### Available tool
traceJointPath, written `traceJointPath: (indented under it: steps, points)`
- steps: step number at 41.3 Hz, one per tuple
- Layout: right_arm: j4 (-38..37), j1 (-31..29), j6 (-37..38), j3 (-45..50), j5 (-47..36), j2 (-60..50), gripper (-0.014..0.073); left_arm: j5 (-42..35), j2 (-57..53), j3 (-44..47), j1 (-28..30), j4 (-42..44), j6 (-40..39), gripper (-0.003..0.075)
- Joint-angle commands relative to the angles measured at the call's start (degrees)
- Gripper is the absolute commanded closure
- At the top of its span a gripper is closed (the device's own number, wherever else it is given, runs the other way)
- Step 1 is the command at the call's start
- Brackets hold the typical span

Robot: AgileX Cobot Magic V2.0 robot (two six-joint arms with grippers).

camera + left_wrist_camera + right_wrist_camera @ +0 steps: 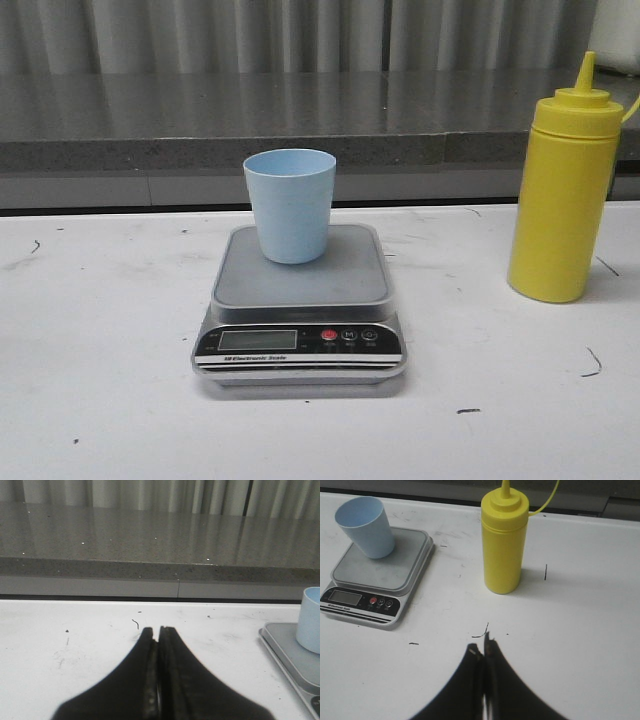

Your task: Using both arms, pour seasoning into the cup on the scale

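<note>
The pale blue cup (pixel 290 204) stands upright and empty at the back of the scale's grey platform (pixel 300 275), mid-table. The tall yellow seasoning bottle (pixel 561 195) stands upright to the right of the scale, its thin tip cover hanging off the nozzle. No arm shows in the front view. My left gripper (pixel 158 630) is shut with nothing in it, over bare table left of the scale (pixel 287 652) and cup (pixel 310 620). My right gripper (pixel 482 647) is shut and empty, short of the bottle (pixel 504 542), with the scale (pixel 380 565) and cup (pixel 366 526) off to its side.
A grey speckled ledge (pixel 250 120) with a curtain behind it runs along the table's back edge. The white tabletop (pixel 100 380) has small dark scuffs. The scale's display (pixel 258 339) and buttons (pixel 348 335) face the front.
</note>
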Motion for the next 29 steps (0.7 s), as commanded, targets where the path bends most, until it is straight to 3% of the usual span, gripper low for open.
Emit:
traceJointPath:
  steps: [1,5,29]
  points:
    - [-0.45,-0.02,-0.78,-1.74,-3.58,0.28,0.0662,-9.81,-1.01,1.9,0.4,-0.76,-0.69,0.074]
    - [-0.45,-0.02,-0.78,-1.74,-3.58,0.28,0.0662,-12.92,-2.21,4.46,0.4,-0.76,-0.69,0.074]
    - [-0.45,-0.02,-0.78,-1.74,-3.54,0.28,0.0662,-10.79,-2.08,4.31,0.4,-0.76,-0.69,0.074]
